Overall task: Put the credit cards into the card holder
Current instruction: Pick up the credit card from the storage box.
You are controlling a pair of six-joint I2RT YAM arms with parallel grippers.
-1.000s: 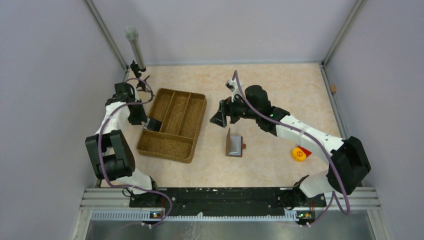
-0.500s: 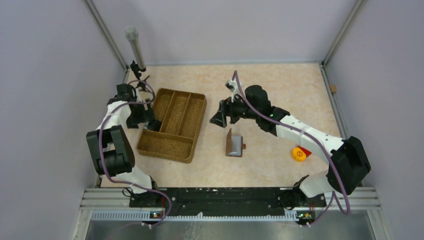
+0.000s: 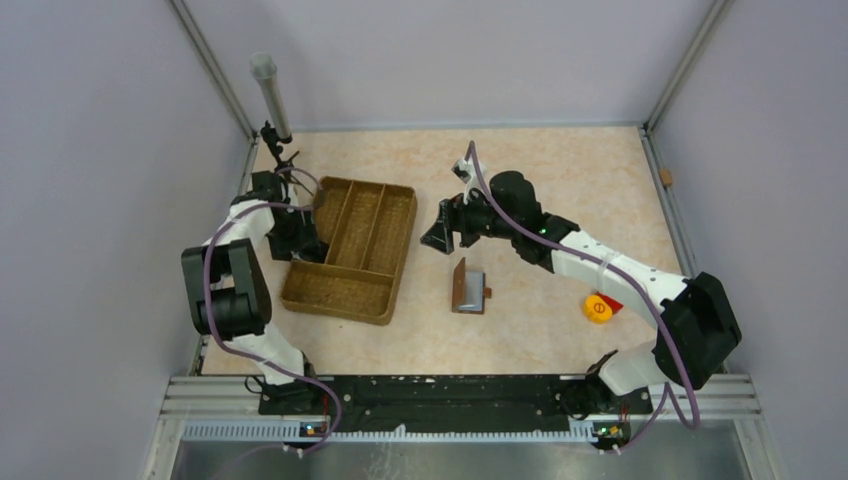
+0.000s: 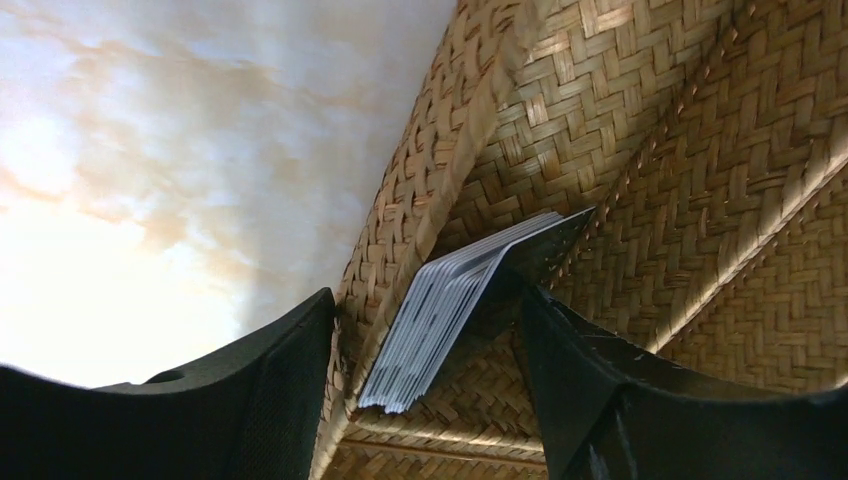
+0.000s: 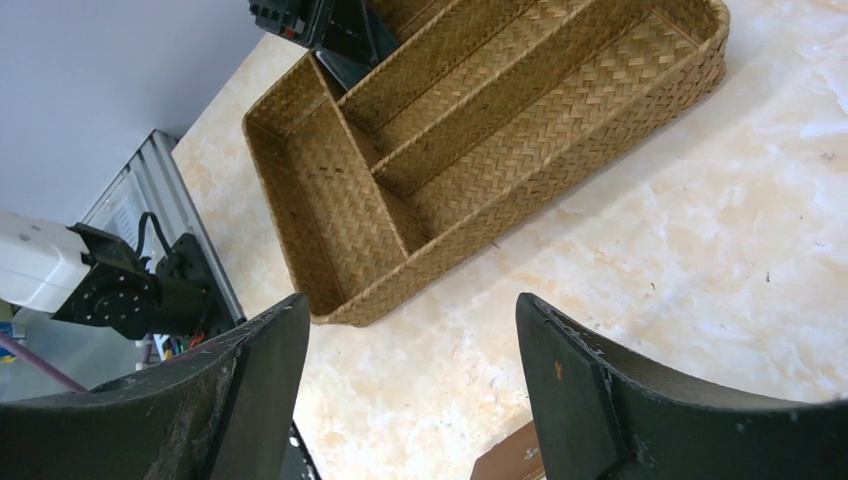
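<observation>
Starting nearest the arm bases, a round yellow button [image 3: 597,309] with a red mark sits on the marbled beige table [image 3: 560,190] by the right arm.

A little farther in, the card holder [image 3: 468,288] stands open on bare table between the arms. One brown flap is upright and the other lies flat, with a greyish face that is too small to make out. Only the right wrist camera shows it from close by, as a brown corner [image 5: 515,462] at the bottom edge.

The right gripper [image 3: 440,238] hovers just beyond the holder. Seen from its wrist, its [image 5: 410,305] black, matte jaws are spread wide and hold nothing.

To the left lies the tray [image 3: 345,308], woven in a herringbone pattern. It has one cross compartment at the near end and long lanes running away from it.

The left gripper [image 3: 305,240] sits over the tray's left wall, and from above it hides what lies beneath. Its wrist camera fills that in. The credit cards [image 4: 440,310] are a thick stack of black-faced rectangles with pale edges, leaning on edge against the inside of the woven wall [image 4: 430,170]. The left gripper [image 4: 425,300] has its jaws parted, one finger outside the wall and one inside the tray. The wall and the stack lie between them, and neither pad visibly presses on the cards.

A grey tube [image 3: 268,95] stands at the far left corner.
</observation>
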